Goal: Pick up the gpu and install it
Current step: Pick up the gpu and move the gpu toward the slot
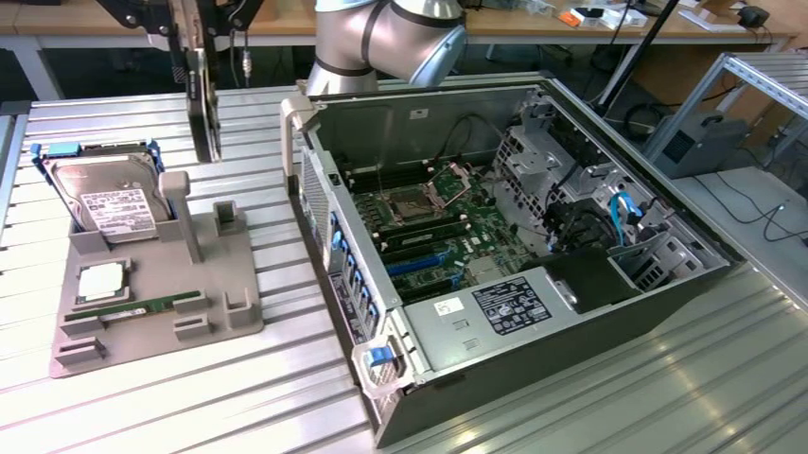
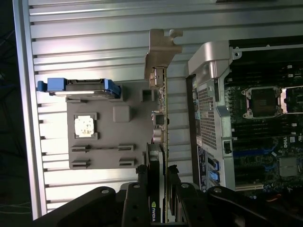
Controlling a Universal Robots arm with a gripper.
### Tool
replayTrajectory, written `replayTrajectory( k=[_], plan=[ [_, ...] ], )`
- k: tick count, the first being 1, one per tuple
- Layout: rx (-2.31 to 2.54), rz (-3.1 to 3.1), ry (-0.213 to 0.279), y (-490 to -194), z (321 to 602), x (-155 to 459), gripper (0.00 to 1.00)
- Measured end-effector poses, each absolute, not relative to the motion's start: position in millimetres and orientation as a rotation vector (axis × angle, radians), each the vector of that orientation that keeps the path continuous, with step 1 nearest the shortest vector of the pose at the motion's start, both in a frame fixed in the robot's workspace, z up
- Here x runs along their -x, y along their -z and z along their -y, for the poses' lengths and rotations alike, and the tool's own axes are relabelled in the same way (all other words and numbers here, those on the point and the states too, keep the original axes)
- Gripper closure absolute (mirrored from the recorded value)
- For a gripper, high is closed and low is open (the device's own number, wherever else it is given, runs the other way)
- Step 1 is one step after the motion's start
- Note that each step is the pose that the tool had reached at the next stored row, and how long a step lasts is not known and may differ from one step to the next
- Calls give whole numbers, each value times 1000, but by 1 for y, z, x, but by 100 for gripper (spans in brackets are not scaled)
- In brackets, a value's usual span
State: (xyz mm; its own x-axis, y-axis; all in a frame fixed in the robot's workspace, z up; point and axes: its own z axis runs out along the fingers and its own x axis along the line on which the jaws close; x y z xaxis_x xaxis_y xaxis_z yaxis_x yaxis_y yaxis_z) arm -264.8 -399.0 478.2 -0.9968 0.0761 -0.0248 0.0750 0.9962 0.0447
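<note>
Aloft, gpu (image 1: 202, 104) in hand (image 2: 157, 172); ribbed metal table (image 1: 189, 407), wooden benches (image 1: 505, 26) behind.

gpu (image 2: 161, 118) end hidden between pincer (image 2: 157, 172) fingers, arm (image 1: 385, 38) cut off by edge

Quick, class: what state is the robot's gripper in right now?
Gripper: jaws closed, holding the thin flat black graphics card with a silver metal bracket.

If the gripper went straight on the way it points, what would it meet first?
Likely the slatted table, beside the grey fixture; the gpu in the gripper would touch first. Depth unclear.
</note>
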Motion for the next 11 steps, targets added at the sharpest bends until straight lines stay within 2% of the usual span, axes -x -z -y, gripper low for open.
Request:
replayTrajectory(
  k=[11],
  plan=[
    [-118, -3112, -68, -469, 414, 233, 73]
  ],
)
